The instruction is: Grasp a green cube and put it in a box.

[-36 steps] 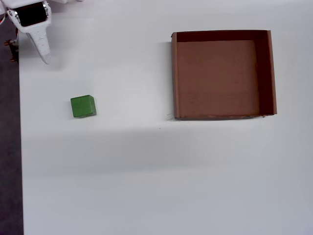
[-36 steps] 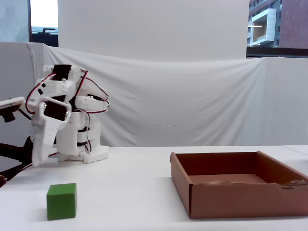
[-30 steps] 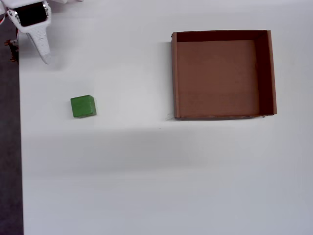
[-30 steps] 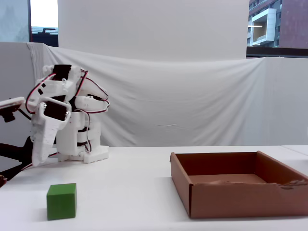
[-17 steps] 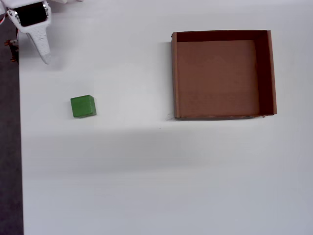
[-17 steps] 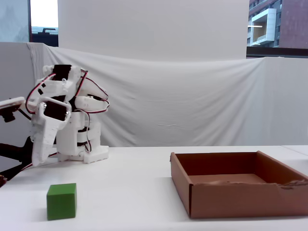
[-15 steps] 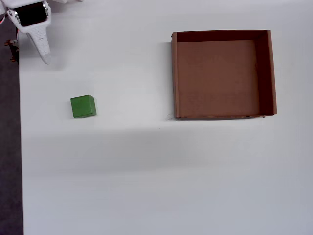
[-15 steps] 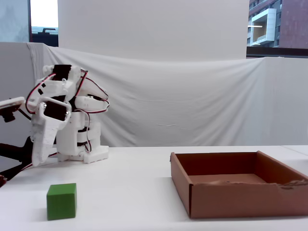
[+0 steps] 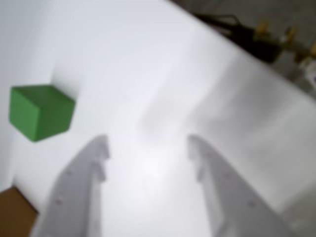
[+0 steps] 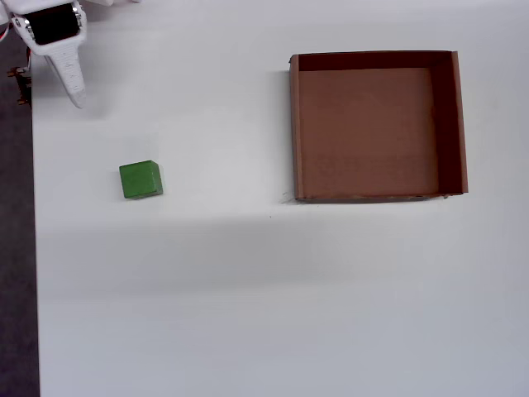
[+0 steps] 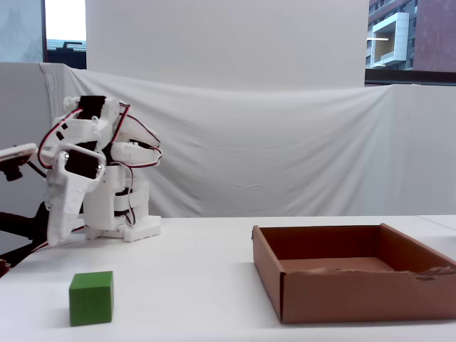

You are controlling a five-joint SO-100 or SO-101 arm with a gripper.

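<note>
The green cube (image 10: pixel 140 179) sits on the white table, left of centre in the overhead view. It shows at the left of the wrist view (image 9: pixel 42 112) and at the front left of the fixed view (image 11: pixel 91 298). The brown cardboard box (image 10: pixel 295 124) stands empty to the right, well apart from the cube, and shows in the fixed view (image 11: pixel 356 288). My gripper (image 9: pixel 148 145) is open and empty, its white fingers spread over bare table, with the cube off to their left. In the overhead view the gripper (image 10: pixel 74 91) hangs at the top left, above the cube.
The arm's base (image 11: pixel 117 206) stands at the back left. The table's left edge borders dark floor (image 10: pixel 16 248). Cables and clips (image 9: pixel 256 34) lie beyond the table's edge. A brown corner (image 9: pixel 15 212) shows at the wrist view's lower left.
</note>
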